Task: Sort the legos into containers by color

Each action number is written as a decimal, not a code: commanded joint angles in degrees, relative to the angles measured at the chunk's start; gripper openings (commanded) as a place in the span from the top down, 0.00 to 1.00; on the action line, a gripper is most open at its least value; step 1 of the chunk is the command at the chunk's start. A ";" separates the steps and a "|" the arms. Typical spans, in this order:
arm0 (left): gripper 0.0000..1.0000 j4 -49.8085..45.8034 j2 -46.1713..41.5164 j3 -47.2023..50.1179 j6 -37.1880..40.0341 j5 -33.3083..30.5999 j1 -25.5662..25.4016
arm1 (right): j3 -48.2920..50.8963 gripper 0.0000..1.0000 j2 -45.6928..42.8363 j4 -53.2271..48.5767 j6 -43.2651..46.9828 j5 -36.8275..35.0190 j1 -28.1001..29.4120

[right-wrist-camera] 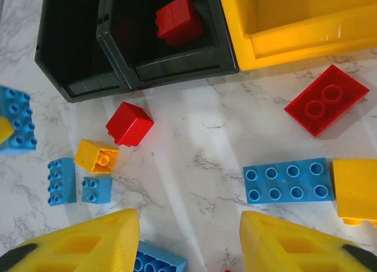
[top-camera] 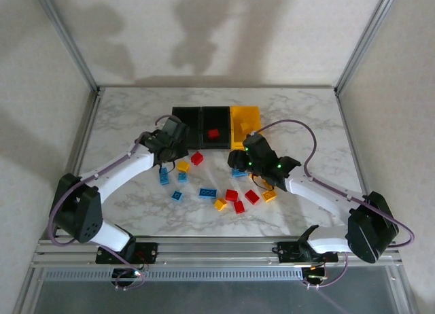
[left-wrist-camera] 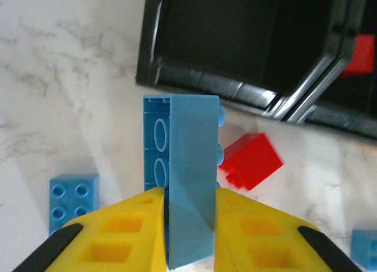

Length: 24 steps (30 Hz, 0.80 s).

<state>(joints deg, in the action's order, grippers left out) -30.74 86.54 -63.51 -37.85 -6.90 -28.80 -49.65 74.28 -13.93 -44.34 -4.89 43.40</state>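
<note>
White marble-patterned tabletop (top-camera: 122,124) runs under both arms on my overhead feed, with plain grey walls behind. On the left wrist feed, the left gripper (left-wrist-camera: 188,192) is clamped on a long light-blue studded plastic brick (left-wrist-camera: 182,136). Its yellow fingers (left-wrist-camera: 118,236) press the brick's two sides, and the brick reaches out past the fingertips with its studs facing right. Just beyond the brick's far end lies the near rim of the left black open-top plastic bin (left-wrist-camera: 206,83). A small red brick (left-wrist-camera: 250,160) sits on the marble right of the fingertips; I cannot tell whether it touches the blue studs. A long blue brick (left-wrist-camera: 73,198) lies just left of the left finger. On the right wrist feed, the right gripper (right-wrist-camera: 188,219) is half open and empty, with marble and part of a blue brick visible between its fingers (right-wrist-camera: 88,242). Ahead of them sits the middle black bin (right-wrist-camera: 177,66), holding one red cube (right-wrist-camera: 178,17), with the yellow plastic bin (right-wrist-camera: 306,45) joined to its right. Between those fingers and the bins, a red block (right-wrist-camera: 129,123) and a yellow block (right-wrist-camera: 97,156) lie ahead-left. An eight-stud blue plate-like brick (right-wrist-camera: 288,181) lies just beyond the right finger, touching a yellow brick (right-wrist-camera: 356,192) on its right.
</note>
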 commanded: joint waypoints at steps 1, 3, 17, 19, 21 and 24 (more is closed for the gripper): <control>0.78 -1.37 3.62 -4.43 1.98 -1.89 0.38 | 1.04 0.52 -1.53 -0.04 -0.84 -1.16 0.52; 0.78 -0.77 6.03 -7.18 2.41 -1.48 0.89 | 1.30 0.52 -1.92 -0.21 -1.01 -1.18 0.55; 0.79 -1.09 24.60 -23.54 4.89 -1.04 3.72 | 3.24 0.51 -5.88 -2.30 -2.11 -2.94 0.55; 0.79 -0.80 25.91 -23.88 4.76 -1.35 4.01 | 3.24 0.51 -6.03 -2.64 -2.07 -3.07 0.50; 0.79 -0.51 27.00 -24.25 4.71 -1.19 4.32 | 3.15 0.51 -6.16 -2.84 -2.06 -3.24 0.55; 0.76 -0.68 27.62 -24.68 4.71 -0.58 4.36 | 3.31 0.51 -6.34 -3.10 -2.11 -3.54 0.54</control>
<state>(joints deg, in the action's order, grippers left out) -30.55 113.58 -85.95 -34.41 -7.31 -24.86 -47.18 68.97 -15.55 -45.87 -6.59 43.40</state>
